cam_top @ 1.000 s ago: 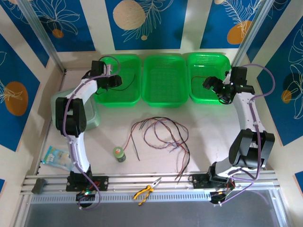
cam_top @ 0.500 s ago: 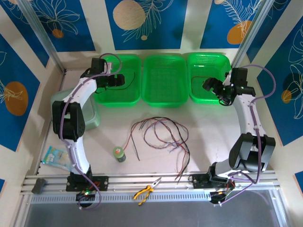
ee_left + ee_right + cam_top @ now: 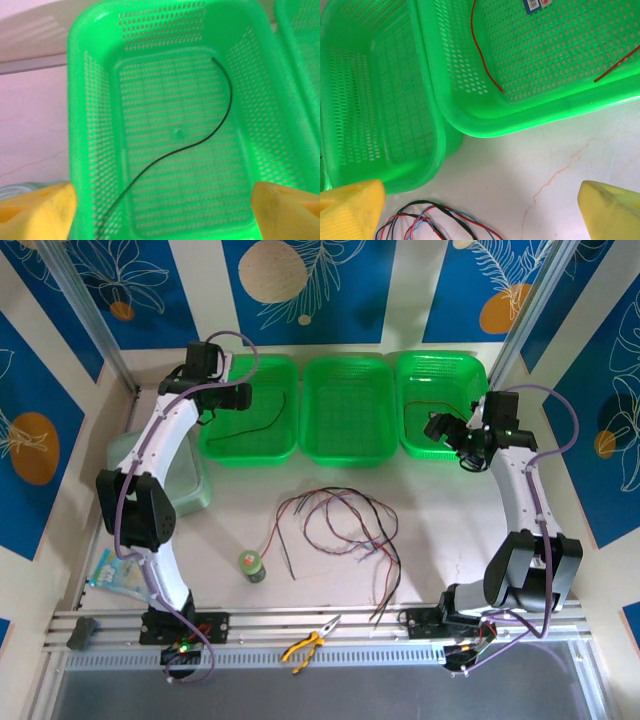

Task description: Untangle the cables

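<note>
My left pincer (image 3: 238, 397), fingers apart and empty, has drawn back toward the upper left, leaving one black cable (image 3: 197, 142) in the left basket (image 3: 95, 150); tangled cables (image 3: 340, 525) wait mid-frame.

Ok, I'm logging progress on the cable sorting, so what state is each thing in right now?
Left tool: open, above the left basket.
Right tool: open, holding nothing.
Left basket: holds one black cable.
Middle basket: empty.
Right basket: red cable inside.
Bunch: tangled, on the table.
Bottle: upright.
</note>
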`<state>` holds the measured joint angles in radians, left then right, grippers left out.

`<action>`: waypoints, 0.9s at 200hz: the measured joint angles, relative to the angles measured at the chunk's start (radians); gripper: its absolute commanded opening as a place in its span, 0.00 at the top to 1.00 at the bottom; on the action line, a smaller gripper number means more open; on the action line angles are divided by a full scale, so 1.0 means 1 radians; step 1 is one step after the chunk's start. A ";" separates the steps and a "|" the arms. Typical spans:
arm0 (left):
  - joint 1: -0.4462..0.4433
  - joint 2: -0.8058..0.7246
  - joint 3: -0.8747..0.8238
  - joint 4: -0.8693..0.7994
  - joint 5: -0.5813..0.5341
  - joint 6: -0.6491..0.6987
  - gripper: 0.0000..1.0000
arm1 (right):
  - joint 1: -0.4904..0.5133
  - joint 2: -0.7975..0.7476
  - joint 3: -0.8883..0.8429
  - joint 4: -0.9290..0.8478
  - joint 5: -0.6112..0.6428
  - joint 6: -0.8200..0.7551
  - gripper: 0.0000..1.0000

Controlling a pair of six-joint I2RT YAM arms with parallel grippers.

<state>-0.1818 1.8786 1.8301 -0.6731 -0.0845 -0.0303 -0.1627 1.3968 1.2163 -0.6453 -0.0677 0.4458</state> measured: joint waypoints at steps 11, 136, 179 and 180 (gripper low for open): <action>0.002 0.008 0.019 -0.041 -0.014 0.018 0.19 | 0.000 0.000 0.000 0.000 0.000 0.000 0.01; 0.007 0.101 0.004 -0.260 0.159 -0.033 0.39 | 0.054 0.001 -0.017 -0.039 0.038 -0.026 0.01; -0.010 -0.123 -0.197 -0.216 0.209 -0.086 0.38 | 0.222 0.010 -0.055 -0.150 0.107 -0.040 0.11; -0.011 -0.133 -0.203 -0.215 0.212 -0.089 0.37 | 0.224 0.009 -0.056 -0.153 0.107 -0.041 0.12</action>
<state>-0.1932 1.7458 1.6276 -0.8879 0.1276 -0.1188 0.0612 1.4059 1.1599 -0.7982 0.0395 0.4049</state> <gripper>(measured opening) 0.624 0.939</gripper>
